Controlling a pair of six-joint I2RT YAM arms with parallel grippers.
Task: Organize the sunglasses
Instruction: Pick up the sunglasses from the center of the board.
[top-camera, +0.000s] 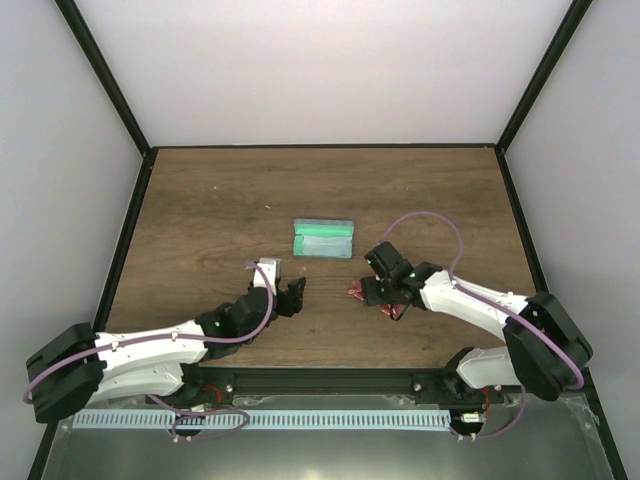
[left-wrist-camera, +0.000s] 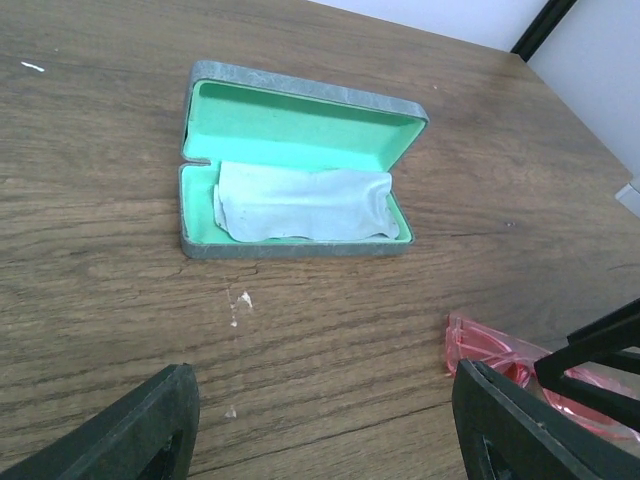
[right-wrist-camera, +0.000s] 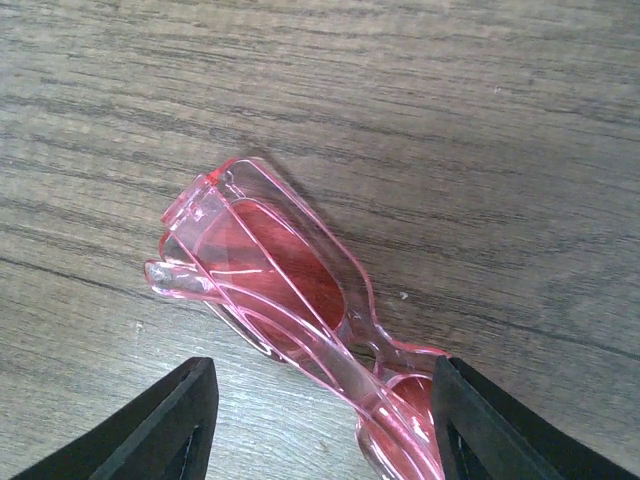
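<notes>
The sunglasses (right-wrist-camera: 290, 300) are a folded pair with a clear pink frame and red lenses. They lie flat on the wooden table (top-camera: 200, 200), a little right of its middle and towards the near edge. In the right wrist view their long axis runs on a slant. The hinged end, with the arms tucked in, points to the upper left, and the other lens runs down to the lower right, into the gap between the fingers. In the top view red parts show on both sides of the right gripper (top-camera: 372, 290), so the axis reads as upper left to lower right there.

That gripper hangs low over the pair with its fingers (right-wrist-camera: 170, 420) spread wide. They are over its middle, and I cannot tell whether either finger touches the frame.

To the left, apart from the glasses, the left gripper (top-camera: 292, 297) is also spread wide and holds nothing.

Farther off, near the table's middle, the blue-grey case (left-wrist-camera: 300, 170) lies open. Its length runs left to right and its green lid is tipped back to the far side. A pale blue cloth (left-wrist-camera: 300, 205) lies crumpled in its near half.
</notes>
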